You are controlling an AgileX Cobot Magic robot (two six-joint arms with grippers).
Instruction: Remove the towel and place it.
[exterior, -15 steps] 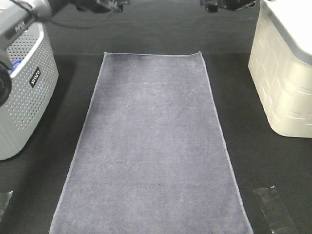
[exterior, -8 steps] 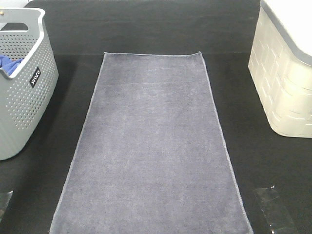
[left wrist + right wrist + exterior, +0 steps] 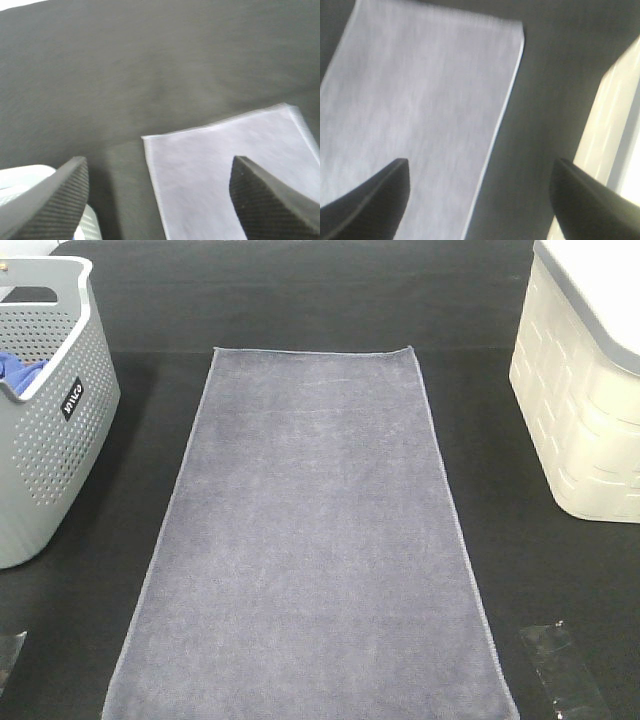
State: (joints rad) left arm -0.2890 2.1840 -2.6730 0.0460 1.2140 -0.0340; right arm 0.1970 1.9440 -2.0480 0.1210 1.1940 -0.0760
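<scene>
The slate-grey towel (image 3: 310, 540) lies spread flat and lengthwise on the black table, its far edge near the middle and its near end running off the bottom of the exterior view. Neither arm shows in that view. In the left wrist view my left gripper (image 3: 157, 200) is open and empty, held above the table over a corner of the towel (image 3: 225, 165). In the right wrist view my right gripper (image 3: 480, 200) is open and empty above the towel's (image 3: 410, 110) other far corner and side hem.
A grey perforated basket (image 3: 50, 430) holding a bright blue cloth (image 3: 18, 368) stands at the left edge. A cream lidded bin (image 3: 585, 390) stands at the right; it also shows in the right wrist view (image 3: 610, 140). Clear tape strips (image 3: 560, 665) lie at the front right.
A second ago both arms showed along the top edge, the left one over the basket. They have drawn back out of the exterior view. The towel has not moved.
</scene>
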